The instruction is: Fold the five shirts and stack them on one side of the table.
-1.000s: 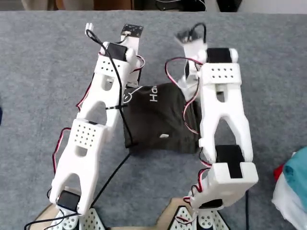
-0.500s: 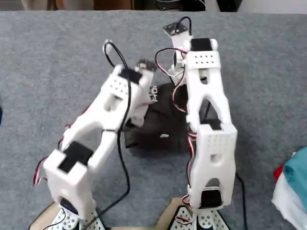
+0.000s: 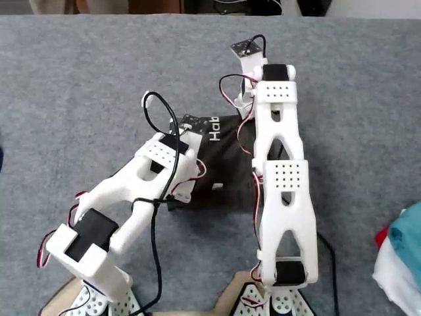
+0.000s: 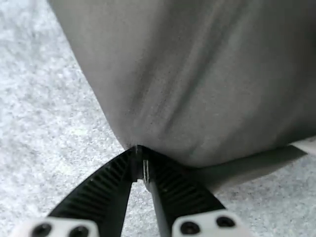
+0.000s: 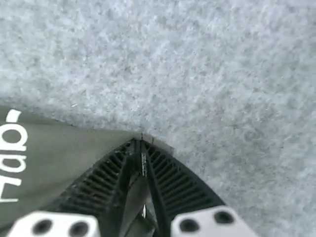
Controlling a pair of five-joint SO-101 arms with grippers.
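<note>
Since a second ago the left arm has drawn back toward its base, so that its wrist now hangs over the near left part of the black shirt [image 3: 227, 161], while the right arm has straightened and stretches past the shirt's far edge. The shirt lies in the middle of the grey table [image 3: 79, 79], partly folded, narrower than it was, with its white lettering [image 3: 213, 128] facing up at the far edge.

In the left wrist view the left gripper [image 4: 141, 162] is clenched, its black jaws pressed together on the edge of the dark fabric [image 4: 197, 74], which rises from the tips and casts a shadow on the table beneath.

In the right wrist view the right gripper [image 5: 141, 148] is also clamped, pinching a corner of the shirt [image 5: 59, 153] just above the grey surface.

At the table's right edge sits a pile of clothes [image 3: 402, 247] in teal, white and red, well apart from the shirt.
</note>
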